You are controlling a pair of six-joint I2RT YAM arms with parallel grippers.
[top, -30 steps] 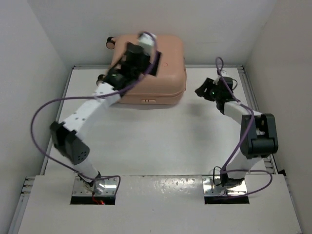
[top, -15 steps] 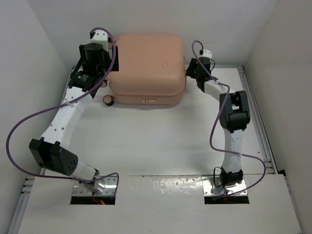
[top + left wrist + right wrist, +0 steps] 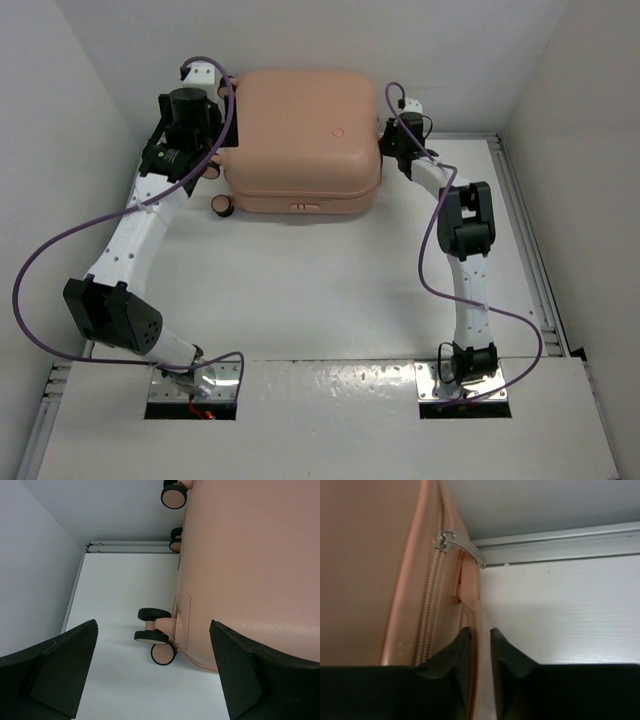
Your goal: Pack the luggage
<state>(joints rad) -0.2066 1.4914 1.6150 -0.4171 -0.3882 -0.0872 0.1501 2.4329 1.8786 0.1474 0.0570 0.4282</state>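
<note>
Salmon-pink luggage (image 3: 300,130) lies flat and closed at the far middle of the white table (image 3: 330,280), its far side up against the back wall. Rounded corners, and a small round mark on the top shell. The near edge has a small latch or label at its centre; too small to read.

Left side: left gripper (image 3: 153,625) hangs just off the luggage's left flank. Jaws spread wide and released, nothing between the black fingers (image 3: 60,670) but table and wheels. The wrist view shows a twin caster (image 3: 150,625) and a pink-hubbed wheel (image 3: 162,653) near the near-left corner, and two more wheels (image 3: 174,496) toward the far end. The overhead view shows one wheel (image 3: 222,207) poking out at the near-left corner.

Right side: right gripper (image 3: 480,635) sits at the luggage's far-right corner, low against the side wall. Fingers drawn almost together with only a thin slit left. The shell's pink rim shows in that slit; whether they pinch it, I cannot tell. The zipper (image 3: 427,620) runs along the seam just left of the fingers. Its metal pull (image 3: 462,547) is further along, tab angled out toward the metal rail (image 3: 560,547) at the table's far edge. The pull is apart from the fingers.

Purple cables (image 3: 60,250) loop along both arms.
</note>
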